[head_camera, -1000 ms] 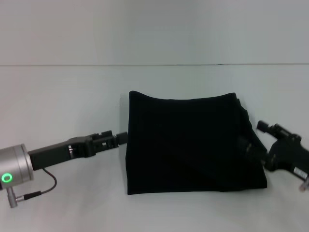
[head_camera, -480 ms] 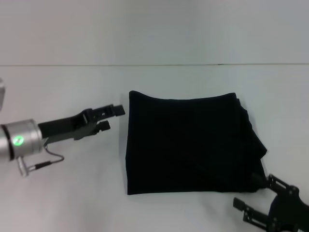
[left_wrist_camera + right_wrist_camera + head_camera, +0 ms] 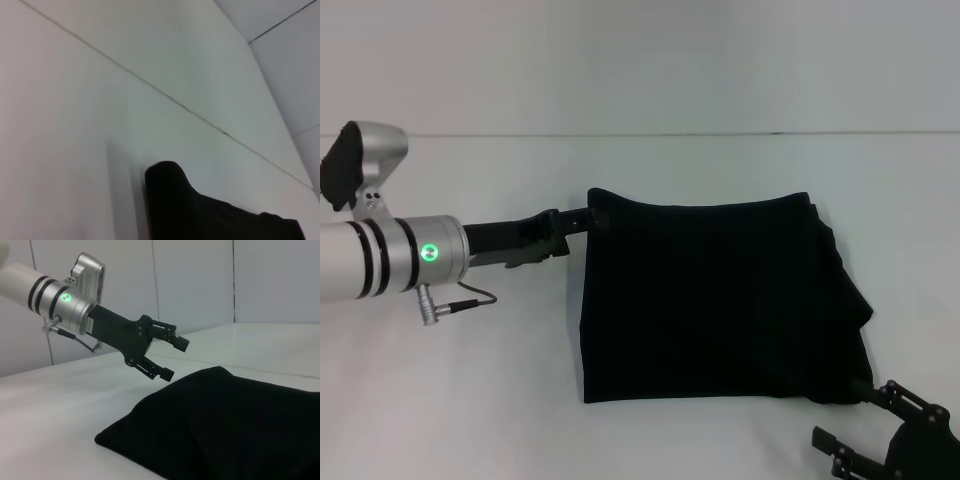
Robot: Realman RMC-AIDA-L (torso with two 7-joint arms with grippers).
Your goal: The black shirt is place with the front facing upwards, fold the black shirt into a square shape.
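The black shirt (image 3: 720, 300) lies folded into a rough square on the white table, with no lettering showing. My left gripper (image 3: 578, 220) is at the shirt's far left corner. In the right wrist view that left gripper (image 3: 173, 358) is open, its fingers spread just above the cloth (image 3: 230, 425) with nothing between them. The left wrist view shows only that raised corner of the shirt (image 3: 170, 200). My right gripper (image 3: 845, 413) is low at the shirt's near right corner, one finger over the cloth, and looks open.
The shirt rests on a bare white table (image 3: 470, 400) that meets a white wall along a seam (image 3: 640, 134) behind it. The right side of the shirt (image 3: 840, 270) shows stacked, slightly uneven fold layers.
The left arm swung from the shirt's left edge to its far left corner. The right gripper left the shirt's right edge and dropped to the near right corner.
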